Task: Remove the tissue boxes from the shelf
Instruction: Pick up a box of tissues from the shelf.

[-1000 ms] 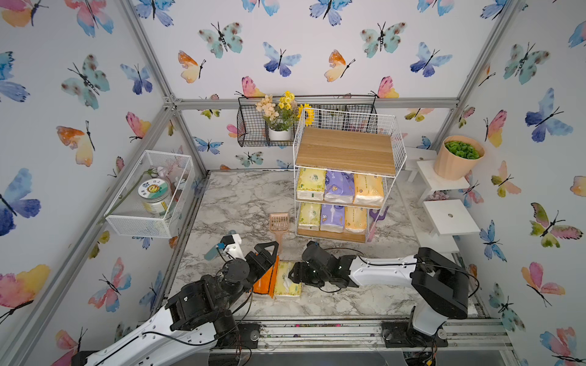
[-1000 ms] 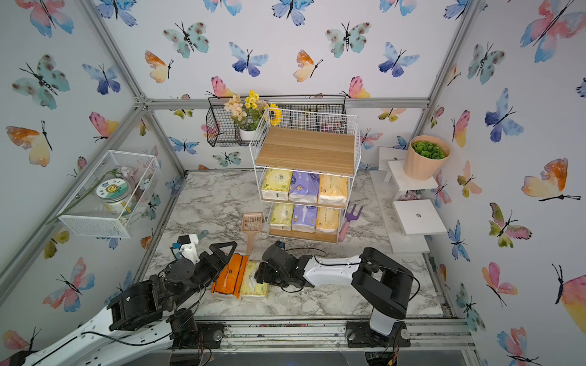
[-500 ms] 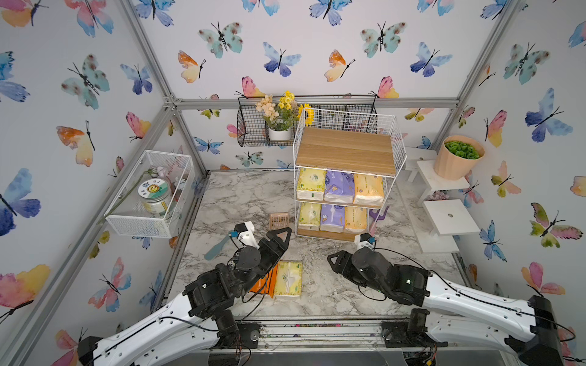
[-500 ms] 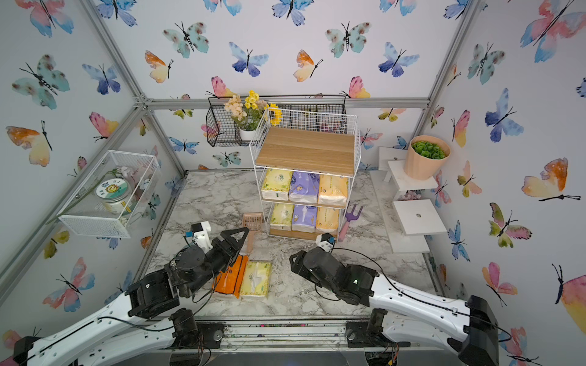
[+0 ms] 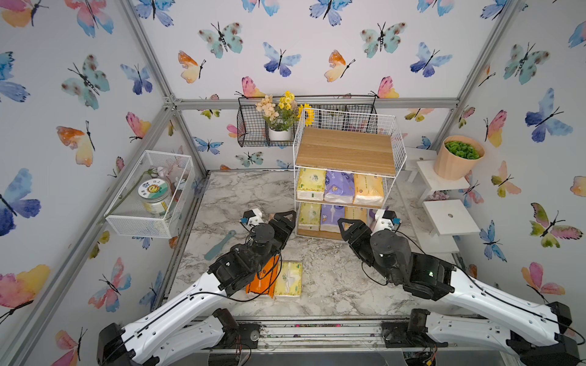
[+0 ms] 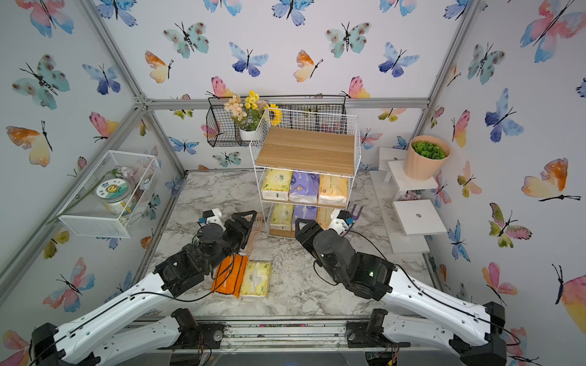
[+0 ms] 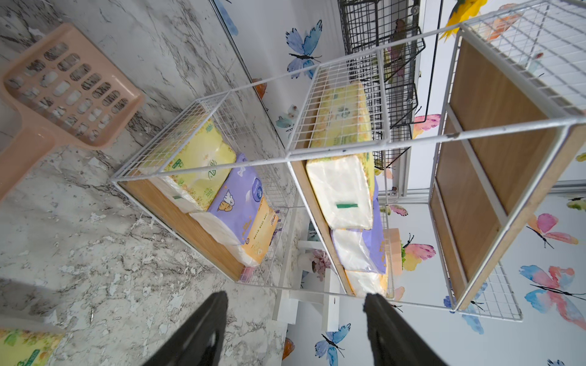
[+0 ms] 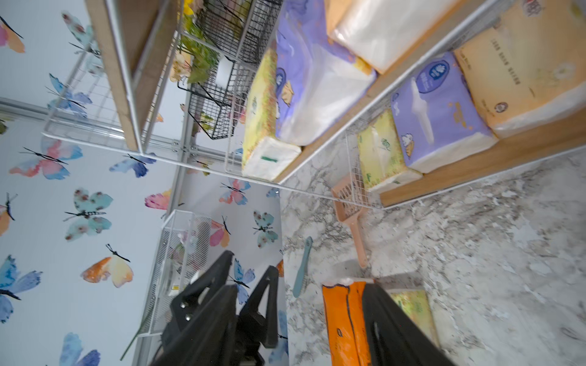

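While shelf (image 5: 345, 152) holds six tissue boxes (image 5: 338, 187) (three per tier) | left gripper (image 7: 295, 296), right gripper (image 8: 301, 286): spread, empty

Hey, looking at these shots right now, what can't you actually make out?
- Light orange pack on the shelf's bottom tier: both top views, mostly behind the right gripper.
- Bright orange pack: both top views, partly under the left arm.
- Pink scoop: left wrist view, handle cut off by the edge.
- Jar lid print: top views, too small to read.
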`<action>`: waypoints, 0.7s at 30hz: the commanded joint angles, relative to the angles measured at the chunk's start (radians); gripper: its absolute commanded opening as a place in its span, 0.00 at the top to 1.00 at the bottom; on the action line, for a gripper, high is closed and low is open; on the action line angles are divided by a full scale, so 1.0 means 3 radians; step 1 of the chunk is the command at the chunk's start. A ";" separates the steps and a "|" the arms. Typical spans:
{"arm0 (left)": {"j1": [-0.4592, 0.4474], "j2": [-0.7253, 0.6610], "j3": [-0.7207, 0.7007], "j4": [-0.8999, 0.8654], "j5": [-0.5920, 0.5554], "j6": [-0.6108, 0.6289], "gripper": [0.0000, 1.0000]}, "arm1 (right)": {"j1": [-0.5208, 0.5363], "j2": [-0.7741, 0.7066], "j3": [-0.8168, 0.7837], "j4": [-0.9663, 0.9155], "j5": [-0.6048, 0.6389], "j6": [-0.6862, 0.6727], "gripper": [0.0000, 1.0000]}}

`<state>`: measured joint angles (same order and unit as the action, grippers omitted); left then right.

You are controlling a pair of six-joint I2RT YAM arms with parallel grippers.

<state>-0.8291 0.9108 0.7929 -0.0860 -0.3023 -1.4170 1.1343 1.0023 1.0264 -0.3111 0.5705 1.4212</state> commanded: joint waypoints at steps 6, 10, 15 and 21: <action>0.0545 -0.0236 -0.0146 -0.0013 0.0824 0.0044 0.27 | -0.0425 0.0537 0.0286 0.0462 0.0015 0.0492 0.35; 0.0620 -0.0295 -0.0197 -0.0029 0.0931 0.0106 0.27 | -0.0656 0.0745 0.0387 0.0440 -0.0222 0.0825 0.40; 0.0667 -0.0370 -0.0275 0.0046 0.1031 0.0157 0.27 | -0.0701 0.0835 0.0454 0.0301 -0.0122 0.1068 0.45; 0.0790 -0.0353 -0.0300 0.0068 0.1223 0.0320 0.26 | -0.0764 0.0932 0.0558 0.0248 -0.0199 0.1172 0.47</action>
<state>-0.6136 0.8116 0.7132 -0.0860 -0.0021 -1.3693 0.9142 1.2655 1.1606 -0.2050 0.5232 1.7363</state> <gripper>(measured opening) 0.736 0.526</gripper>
